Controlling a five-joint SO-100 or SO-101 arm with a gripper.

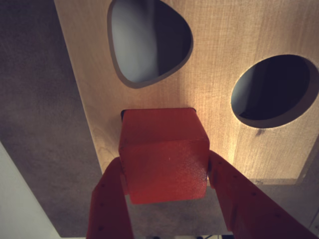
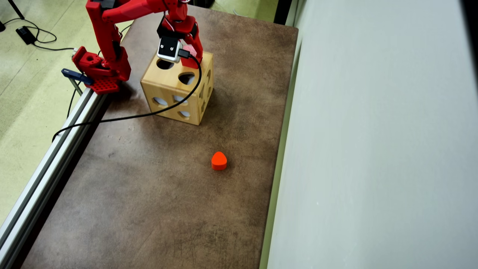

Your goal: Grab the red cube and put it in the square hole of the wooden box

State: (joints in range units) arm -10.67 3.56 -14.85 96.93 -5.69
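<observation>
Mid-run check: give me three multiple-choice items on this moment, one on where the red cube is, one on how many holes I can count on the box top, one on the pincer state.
1. Where is the red cube?
A. lying on the table beside the heart-like block
B. held over the square hole in the top of the wooden box
C. over the round hole

2. How many openings does the box's top face show in the wrist view?
A. one
B. five
C. three

3. What is the pincer doing?
A. shut on the cube
B. wide open and empty
C. holding the heart-like block

Answers:
1 B: dark corners of the square hole peek out behind the cube.
2 C: heart-like hole, round hole, and the mostly covered square one.
3 A: both fingers press the cube's sides; the orange-red heart-like block lies alone on the table.
</observation>
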